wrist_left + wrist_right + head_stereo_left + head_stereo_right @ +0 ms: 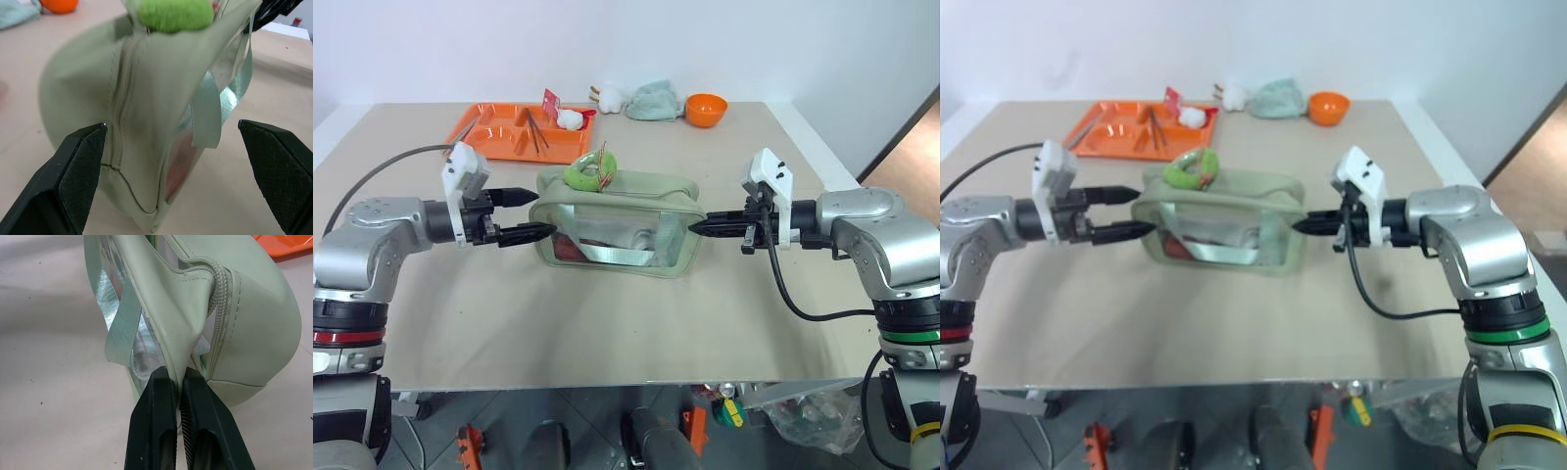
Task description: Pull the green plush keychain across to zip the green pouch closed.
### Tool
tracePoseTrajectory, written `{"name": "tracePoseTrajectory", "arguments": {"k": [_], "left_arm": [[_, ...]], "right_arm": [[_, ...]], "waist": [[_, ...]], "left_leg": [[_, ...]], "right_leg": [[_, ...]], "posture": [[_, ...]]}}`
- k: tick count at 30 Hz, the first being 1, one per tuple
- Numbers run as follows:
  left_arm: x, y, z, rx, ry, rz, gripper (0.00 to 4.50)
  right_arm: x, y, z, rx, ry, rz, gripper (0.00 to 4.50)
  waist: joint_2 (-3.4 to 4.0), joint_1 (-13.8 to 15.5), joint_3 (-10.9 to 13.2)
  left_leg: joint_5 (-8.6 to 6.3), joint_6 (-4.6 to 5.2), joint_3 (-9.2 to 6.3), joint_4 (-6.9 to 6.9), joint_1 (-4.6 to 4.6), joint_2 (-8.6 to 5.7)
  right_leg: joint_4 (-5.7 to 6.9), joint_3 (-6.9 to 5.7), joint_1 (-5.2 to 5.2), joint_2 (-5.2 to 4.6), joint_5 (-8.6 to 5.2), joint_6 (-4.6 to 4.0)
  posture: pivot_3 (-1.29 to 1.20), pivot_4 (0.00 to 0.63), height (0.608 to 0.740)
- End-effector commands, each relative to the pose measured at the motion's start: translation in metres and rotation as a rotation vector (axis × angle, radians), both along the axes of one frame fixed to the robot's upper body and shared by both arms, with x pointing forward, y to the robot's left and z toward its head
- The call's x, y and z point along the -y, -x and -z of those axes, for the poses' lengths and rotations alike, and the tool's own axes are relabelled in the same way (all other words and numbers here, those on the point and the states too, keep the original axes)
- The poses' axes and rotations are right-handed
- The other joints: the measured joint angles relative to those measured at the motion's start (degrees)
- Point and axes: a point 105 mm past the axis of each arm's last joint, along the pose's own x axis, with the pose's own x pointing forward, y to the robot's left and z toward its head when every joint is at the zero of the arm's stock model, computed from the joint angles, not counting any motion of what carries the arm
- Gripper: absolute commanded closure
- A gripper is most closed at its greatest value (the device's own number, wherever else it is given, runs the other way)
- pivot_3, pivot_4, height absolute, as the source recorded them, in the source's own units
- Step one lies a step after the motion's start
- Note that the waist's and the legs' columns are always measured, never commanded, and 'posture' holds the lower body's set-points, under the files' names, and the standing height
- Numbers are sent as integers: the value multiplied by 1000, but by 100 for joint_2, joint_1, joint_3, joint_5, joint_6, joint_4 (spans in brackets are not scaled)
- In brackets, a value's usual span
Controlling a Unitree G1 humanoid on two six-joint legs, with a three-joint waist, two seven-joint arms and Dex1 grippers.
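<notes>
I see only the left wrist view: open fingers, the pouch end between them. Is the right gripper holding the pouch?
Observer: Yes. The right gripper is shut on the pouch, pinching a fold of fabric at its far end beside the zipper.
Operator: Where is the keychain along the zipper?
Observer: The keychain lies on top of the pouch, near the end by the left gripper.
Operator: Is the zipper closed at the right end?
Observer: No, in the right wrist view the zipper gapes open there.
Operator: What else is on the table?
Observer: An orange tray, an orange bowl and a teal cloth sit beyond the pouch.
</notes>
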Motion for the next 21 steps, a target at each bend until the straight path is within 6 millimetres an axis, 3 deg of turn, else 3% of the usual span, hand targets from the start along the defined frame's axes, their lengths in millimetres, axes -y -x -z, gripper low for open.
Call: {"name": "tracePoseTrajectory", "arguments": {"k": [1,13,21], "left_arm": [[2,1,-7,32,17,15,547],[7,6,-9,23,43,43,4477],[9,6,-7,19,36,24,4477]], "right_arm": [[-4,4,-8,40,5,-22,4500],[-3,4,-7,39,8,-16,4500],[-1,3,-7,39,18,-13,4500]], "waist": [[0,2,0],[0,1,0],[0,4,0]], "left_leg": [[0,0,0,0,0,0],[0,0,0,0,0,0],[0,0,0,0,-1,-1]], "right_leg": [[0,-1,0,0,0,0],[0,0,0,-1,0,0],[-1,0,1,-2,0,0]], "posture": [[0,150,740],[0,150,740],[0,150,740]]}}
